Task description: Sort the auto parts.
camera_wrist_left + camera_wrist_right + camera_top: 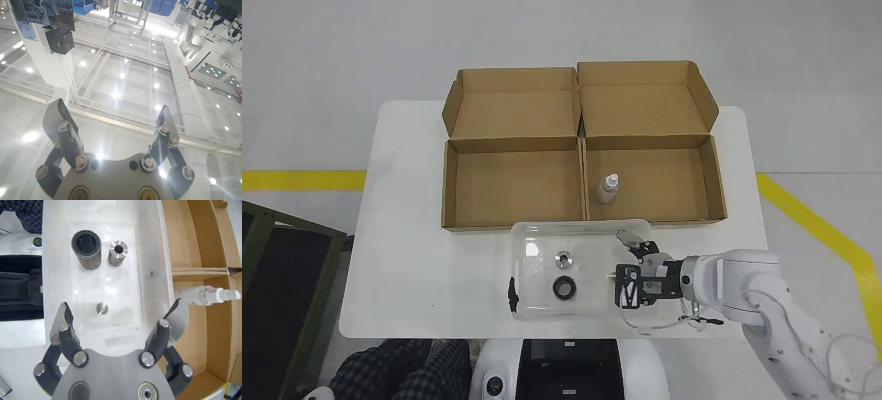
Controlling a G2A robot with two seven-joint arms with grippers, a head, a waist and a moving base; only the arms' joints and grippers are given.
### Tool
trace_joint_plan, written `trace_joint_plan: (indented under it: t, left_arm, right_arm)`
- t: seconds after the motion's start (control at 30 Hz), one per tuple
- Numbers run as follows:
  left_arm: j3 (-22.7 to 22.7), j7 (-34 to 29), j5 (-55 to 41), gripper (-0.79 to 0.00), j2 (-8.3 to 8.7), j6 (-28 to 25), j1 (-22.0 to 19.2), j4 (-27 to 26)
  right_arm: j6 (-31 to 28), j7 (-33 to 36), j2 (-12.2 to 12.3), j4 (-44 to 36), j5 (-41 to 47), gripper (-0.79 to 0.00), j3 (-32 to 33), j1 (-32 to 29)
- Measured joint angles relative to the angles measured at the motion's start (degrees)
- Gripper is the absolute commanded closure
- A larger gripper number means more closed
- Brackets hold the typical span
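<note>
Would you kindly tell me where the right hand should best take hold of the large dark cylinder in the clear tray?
Probably across its round outer wall near the top rim, coming down from above: the large dark cylinder stands upright in the clear tray, bore up.

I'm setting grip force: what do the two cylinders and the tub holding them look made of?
Big cylinder: dark, steel-like metal with a dull sheen; the black inner liner may be plastic.
Small cylinder: bright machined metal with a shiny bevelled face.
Tub: clear and glossy, likely plastic; highlights on its floor.
</note>
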Motion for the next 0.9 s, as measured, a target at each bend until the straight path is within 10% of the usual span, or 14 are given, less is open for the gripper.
trace_joint_plan:
  t: [0.4,0.7,0.9]
  left_arm:
    - [0.0,0.0,0.0,-0.785,0.0,0.0,0.0,0.0]
    - [0.0,0.0,0.0,-0.785,0.0,0.0,0.0,0.0]
    - [0.0,0.0,0.0,-0.785,0.0,0.0,0.0,0.0]
  right_arm:
    - [1.0,4.3,0.3,1.8,-2.4,-0.779,-3.6,1.9]
    - [2.0,7.5,0.4,1.8,-4.1,-0.449,-6.1,2.8]
    - [2.8,9.7,0.4,1.8,-4.9,-0.382,-7.5,3.4]
